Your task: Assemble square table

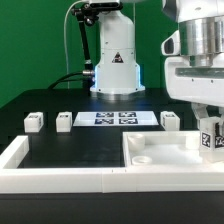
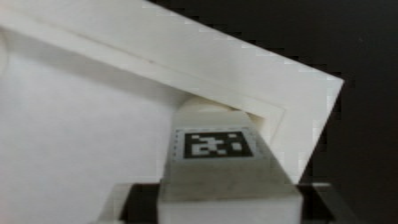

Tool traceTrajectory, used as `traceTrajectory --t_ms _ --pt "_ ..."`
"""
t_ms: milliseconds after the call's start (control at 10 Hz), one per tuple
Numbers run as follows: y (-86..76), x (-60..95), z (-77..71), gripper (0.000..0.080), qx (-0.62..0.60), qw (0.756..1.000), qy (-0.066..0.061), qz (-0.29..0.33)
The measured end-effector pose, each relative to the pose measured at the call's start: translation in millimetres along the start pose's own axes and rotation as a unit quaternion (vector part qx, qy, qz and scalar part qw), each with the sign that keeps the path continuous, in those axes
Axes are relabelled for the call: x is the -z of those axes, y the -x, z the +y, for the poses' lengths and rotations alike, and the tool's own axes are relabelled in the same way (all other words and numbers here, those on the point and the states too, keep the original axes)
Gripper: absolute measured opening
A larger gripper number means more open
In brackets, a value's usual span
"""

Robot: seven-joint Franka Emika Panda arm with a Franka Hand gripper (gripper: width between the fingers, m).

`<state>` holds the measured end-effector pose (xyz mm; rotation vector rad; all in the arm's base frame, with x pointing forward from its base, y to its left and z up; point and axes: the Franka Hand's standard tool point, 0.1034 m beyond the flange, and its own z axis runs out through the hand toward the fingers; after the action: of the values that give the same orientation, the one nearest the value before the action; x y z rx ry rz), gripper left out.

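A matte black table surface [image 1: 70, 150] fills the middle of the exterior view. A long white plastic rail [image 1: 60, 182] edges it along the bottom. The white plastic square slab [image 1: 165, 158] at lower right holds round white parts, and in the wrist view its edges shade to cream [image 2: 89, 130]. Small white block legs [image 1: 66, 119] in a row show dark marks. The thin flat white marker board [image 1: 110, 118] bears black-and-white square tags. At the right edge, another white plastic leg [image 1: 212, 138] carries a black-and-white pixel-patterned tag [image 2: 217, 145]. The white robot base [image 1: 115, 65] has a black triangle mark and a pale blue glow.

The square slab [image 1: 165, 150] is being cut off by the exterior view's right edge; the fingers [image 2: 143, 208] are being blurred beside the leg [image 2: 217, 147].
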<state>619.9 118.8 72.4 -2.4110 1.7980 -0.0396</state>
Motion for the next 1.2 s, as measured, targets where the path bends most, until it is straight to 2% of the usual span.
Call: traceTrajectory --t_ms 300,600,700,800,900,1200 --pt "-0.2 0.0 -0.2 0.0291 -0.095 0.995 -0.001 -0.005" --pt "-0.2 -0.3 0.1 0.0299 -0.074 0.997 0.000 -0.005" --pt "-0.5 -0.2 -0.1 0.0497 -0.048 0.999 -0.001 -0.004" --pt "0.3 -0.2 -0.3 0.0497 -0.013 1.000 -0.001 -0.004" --pt "2.3 -0.3 -0.3 0.0619 0.032 0.999 0.000 -0.004" --pt "0.9 -0.4 -1.8 0.0648 0.190 0.982 -0.001 -0.006"
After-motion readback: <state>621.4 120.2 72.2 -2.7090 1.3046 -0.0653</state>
